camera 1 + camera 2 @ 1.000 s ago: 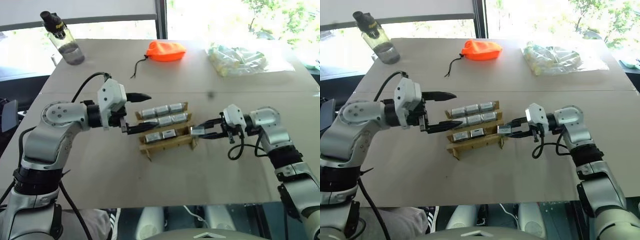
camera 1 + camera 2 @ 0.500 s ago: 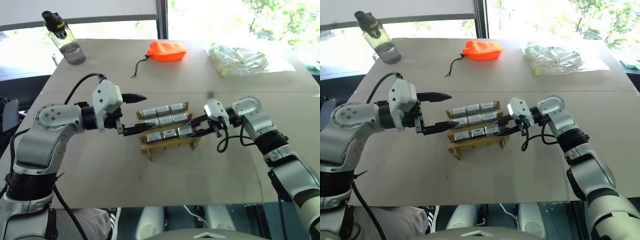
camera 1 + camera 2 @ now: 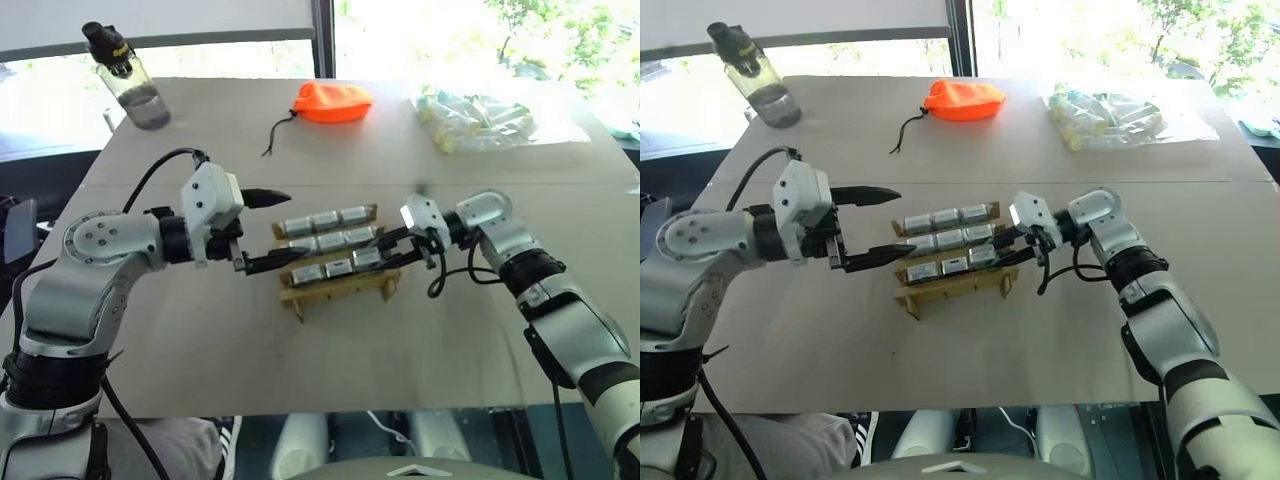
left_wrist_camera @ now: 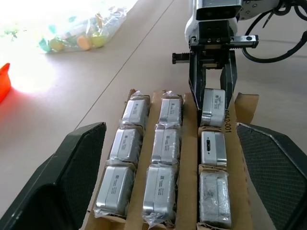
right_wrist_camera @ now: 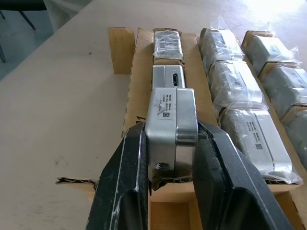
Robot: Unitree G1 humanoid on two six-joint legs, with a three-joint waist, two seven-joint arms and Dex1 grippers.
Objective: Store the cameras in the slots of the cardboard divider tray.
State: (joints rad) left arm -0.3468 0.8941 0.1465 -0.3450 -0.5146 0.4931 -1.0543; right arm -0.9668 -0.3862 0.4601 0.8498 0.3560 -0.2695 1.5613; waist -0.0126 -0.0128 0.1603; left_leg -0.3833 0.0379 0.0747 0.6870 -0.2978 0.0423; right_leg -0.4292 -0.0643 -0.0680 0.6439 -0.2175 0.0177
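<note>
— Where's the last camera (image 5: 171, 125)?

— Pinched by its flat sides in my right gripper (image 5: 172, 189), over the end slot of the tray (image 3: 340, 285)'s near row; eight others sit slotted. My left gripper (image 3: 262, 230) hangs wide at the tray's other end.

— How will it handle?

— Rigid, light, probably slick metal. The tray is flimsy cardboard, so lower gently.

The cardboard divider tray (image 4: 231, 125) carries small dark print on its outer edge strip beside the near row; the ending "-001" can be made out, while the characters before it are unclear. The camera (image 5: 171, 122) has a white label with tiny lines of print and a square code, too small to read.
</note>
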